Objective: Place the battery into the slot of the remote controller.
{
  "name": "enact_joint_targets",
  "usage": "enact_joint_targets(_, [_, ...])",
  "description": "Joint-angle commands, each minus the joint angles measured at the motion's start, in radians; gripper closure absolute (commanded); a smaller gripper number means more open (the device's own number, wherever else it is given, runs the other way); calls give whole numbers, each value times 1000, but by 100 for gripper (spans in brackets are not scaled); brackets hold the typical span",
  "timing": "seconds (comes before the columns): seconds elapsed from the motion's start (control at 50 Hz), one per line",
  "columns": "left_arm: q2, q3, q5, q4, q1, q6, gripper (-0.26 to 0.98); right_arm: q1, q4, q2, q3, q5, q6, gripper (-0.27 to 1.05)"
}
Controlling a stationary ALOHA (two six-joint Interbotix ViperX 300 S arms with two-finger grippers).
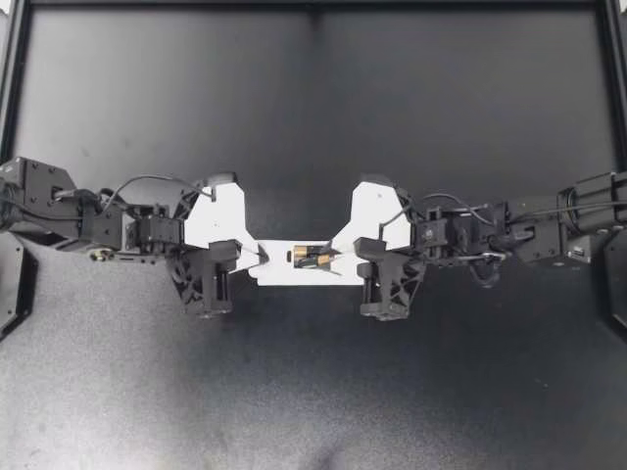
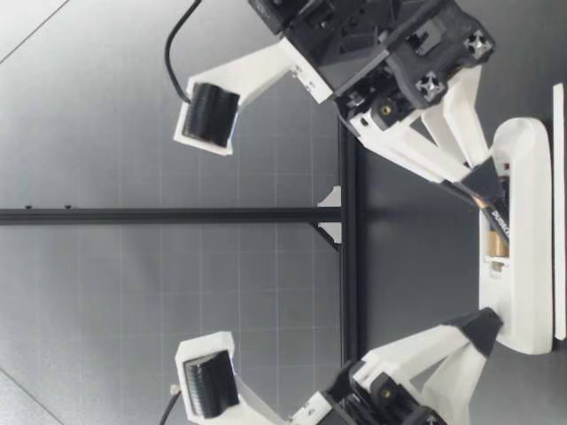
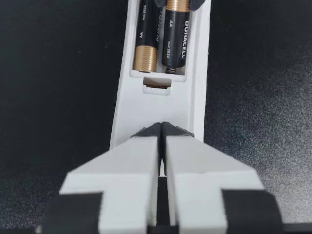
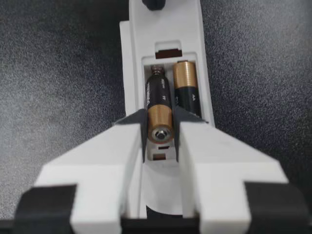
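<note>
The white remote controller (image 1: 277,258) lies flat at the table's middle with its battery slot open. My right gripper (image 1: 336,255) is shut on a black-and-copper battery (image 1: 310,257). That battery (image 4: 161,117) is tilted: its far end sits in the slot by the spring, and its near end is raised between the fingers (image 4: 122,146). A second battery (image 4: 187,90) lies seated in the slot beside it. My left gripper (image 1: 258,257) is shut, and its tips (image 3: 162,129) rest on the remote's (image 3: 161,105) other end. In the low view both grippers slope down onto the remote (image 2: 527,266).
The dark table mat (image 1: 313,117) spreads all around the remote. Black frame rails (image 1: 313,5) run along the far and side edges. Both arms lie low across the table, my left arm (image 1: 88,220) from one side and my right arm (image 1: 529,230) from the other.
</note>
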Motion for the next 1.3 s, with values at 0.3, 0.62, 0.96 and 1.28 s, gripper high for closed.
enact_joint_targets(0.3, [-20, -11, -3, 0, 5, -3, 86, -5, 11, -72, -35, 8, 77, 32])
enact_joint_targets(0.62, [-31, -8, -3, -2, 5, -6, 86, -5, 44, -187, 74, -83, 693, 40])
enact_joint_targets(0.96, [-31, -12, -3, -2, 5, -9, 86, -69, 44, -202, 130, -55, 1114, 87])
enact_joint_targets(1.28, [-32, -14, -3, -3, 5, -3, 86, -78, -11, -149, 66, 37, 1203, 91])
